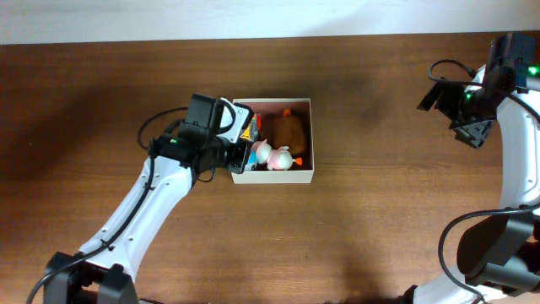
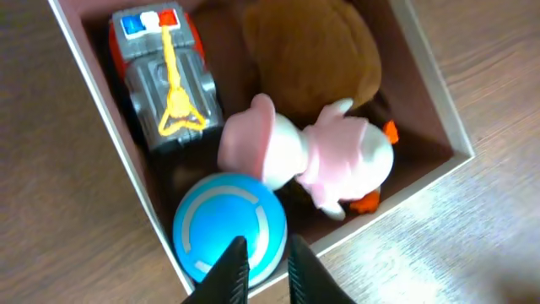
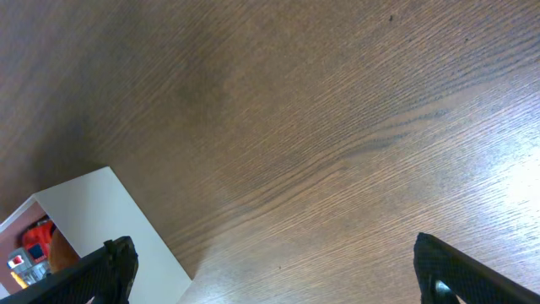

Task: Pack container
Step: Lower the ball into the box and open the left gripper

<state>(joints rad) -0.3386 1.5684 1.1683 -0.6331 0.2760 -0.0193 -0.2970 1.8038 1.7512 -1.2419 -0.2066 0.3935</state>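
The container point(image 1: 274, 177) is a white-walled box near the table's middle. It holds a brown plush point(image 2: 312, 59), a pink and white plush duck point(image 2: 312, 156), a grey and red toy truck point(image 2: 164, 80) and a blue ball point(image 2: 224, 224) in the near corner. My left gripper point(image 2: 266, 270) hovers just above the ball at the box's left wall point(image 2: 105, 110). Its jaws are drawn nearly together with nothing between them. My right gripper point(image 3: 274, 270) hangs wide open and empty over bare wood at the far right point(image 1: 451, 114).
The box corner point(image 3: 93, 219) shows at the lower left of the right wrist view. Brown wooden tabletop point(image 1: 380, 211) surrounds the box on all sides. A pale strip point(image 1: 253, 17) runs along the table's far edge.
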